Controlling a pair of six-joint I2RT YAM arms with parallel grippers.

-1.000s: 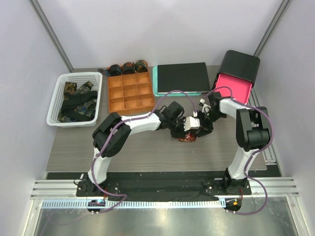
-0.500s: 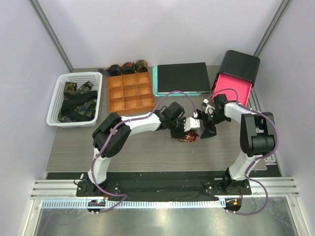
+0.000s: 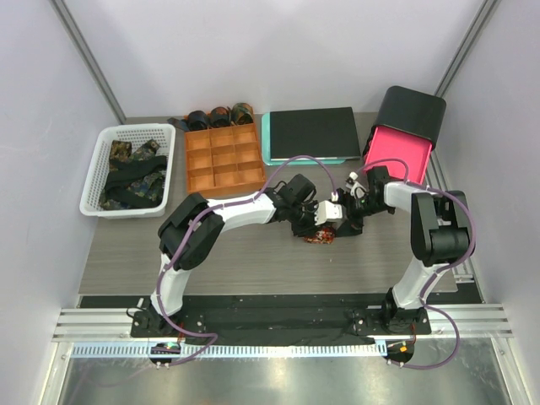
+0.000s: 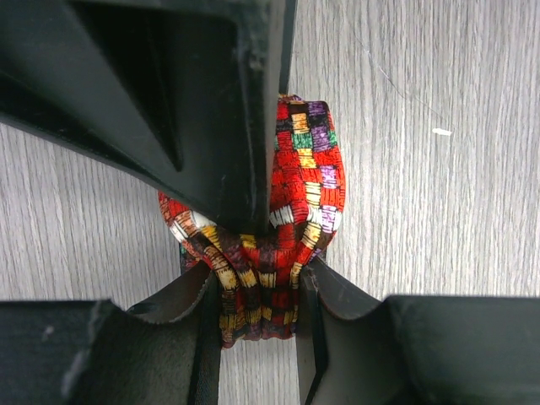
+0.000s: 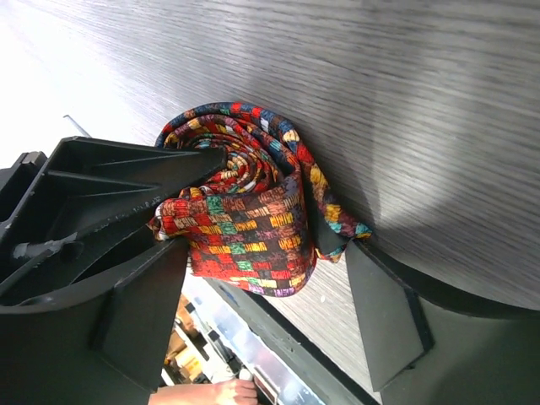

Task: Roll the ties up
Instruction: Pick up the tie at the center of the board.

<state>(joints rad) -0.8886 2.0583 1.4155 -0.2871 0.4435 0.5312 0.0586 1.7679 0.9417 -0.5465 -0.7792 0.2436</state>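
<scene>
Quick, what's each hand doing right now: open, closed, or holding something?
Left hand: closed on the red-orange checked fabric tie roll.
Right hand: open, straddling that roll without gripping it.

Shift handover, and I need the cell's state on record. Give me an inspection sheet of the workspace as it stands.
Surface: grey wood-grain table; no spills seen.
Job's things: red tie rolled at centre; three dark rolls at the tray's far edge; loose dark ties in the basket.
Clutter: orange tray, compartments empty; black pad; black-and-pink box.
Grippers: left gripper shut on the red tie; right gripper open, straddling the roll.
Cables: purple cables looped along both arms, off the tie.
Surroundings: pale walls; metal rail at the near edge.
</scene>
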